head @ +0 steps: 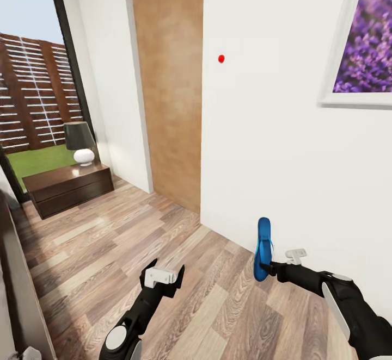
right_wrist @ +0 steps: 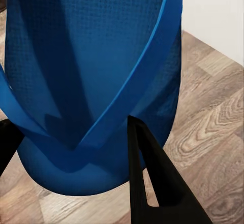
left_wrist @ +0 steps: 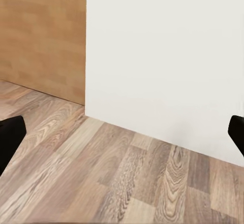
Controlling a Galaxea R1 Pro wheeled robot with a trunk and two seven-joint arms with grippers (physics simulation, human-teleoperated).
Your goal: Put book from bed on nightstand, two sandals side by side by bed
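Ahead of you, the right gripper is clamped on one blue sandal, which stands nearly upright above the wood-plank floor, close to the white wall. In the right wrist view the sandal sits between the dark fingers, its straps meeting just at the grip. Your left gripper hovers over bare floor with its jaws spread wide and nothing between them; the left wrist view shows one black fingertip at each edge, and planks and wall between. Beyond, a brown door panel stands beside the wall, which carries a small red dot and a lavender picture. Farther left, the nightstand bears a black-shaded lamp before a dark-framed window. A dark brown edge at the far left is probably the bed frame, though too little shows to be sure. Open floor lies between you and the nightstand.
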